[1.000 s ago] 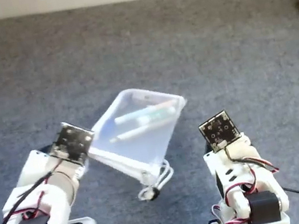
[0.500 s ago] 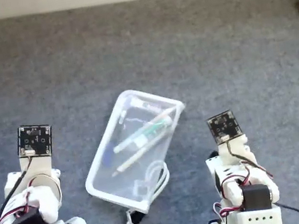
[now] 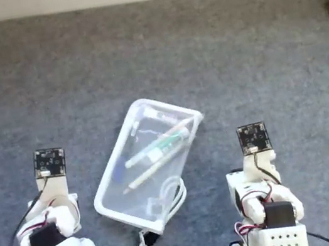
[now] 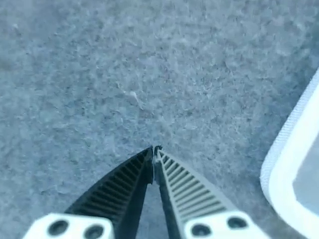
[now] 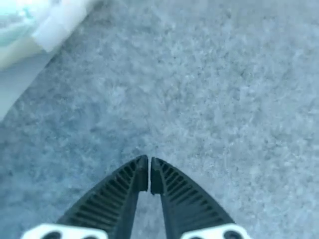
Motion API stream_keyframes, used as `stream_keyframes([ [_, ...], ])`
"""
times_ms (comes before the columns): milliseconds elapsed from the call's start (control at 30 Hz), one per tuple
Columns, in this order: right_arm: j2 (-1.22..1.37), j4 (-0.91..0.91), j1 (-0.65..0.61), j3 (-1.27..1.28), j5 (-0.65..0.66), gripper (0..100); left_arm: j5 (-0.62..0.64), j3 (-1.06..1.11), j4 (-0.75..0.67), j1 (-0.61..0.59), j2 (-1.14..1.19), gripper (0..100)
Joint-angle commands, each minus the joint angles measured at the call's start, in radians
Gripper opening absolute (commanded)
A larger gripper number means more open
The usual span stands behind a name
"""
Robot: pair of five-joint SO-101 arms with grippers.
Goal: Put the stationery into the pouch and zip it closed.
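Two tools, one pouch. Left tool (image 4: 155, 149): tips pressed together, gripping nothing, over bare grey carpet (image 3: 253, 50) just left of the pouch (image 3: 150, 167). Right tool (image 5: 148, 159): likewise pinched together and empty, over the carpet right of the pouch. Pouch: clear, white-edged, lay flat and slanted between the two arms, touching neither. Stationery (image 3: 156, 150): several pens, visible inside through the clear wall. White cord (image 3: 174, 194) looped at the near end, close to a small dark pull (image 3: 145, 235). Whether the zip was fully home could not be told. Judged: were any gap left, one tool should pin the far end while the other drew the pull straight along the edge.
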Motion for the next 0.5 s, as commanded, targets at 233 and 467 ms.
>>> stream_keyframes([
  [233, -0.012, 0.042, -0.013, 0.145, -0.002, 0.5, 0.009, 0.070, -0.040, 0.154, -0.015, 2],
  [467, -0.012, 0.045, -0.007, 0.145, -0.005, 0.5, 0.009, 0.102, -0.126, 0.165, -0.015, 2],
])
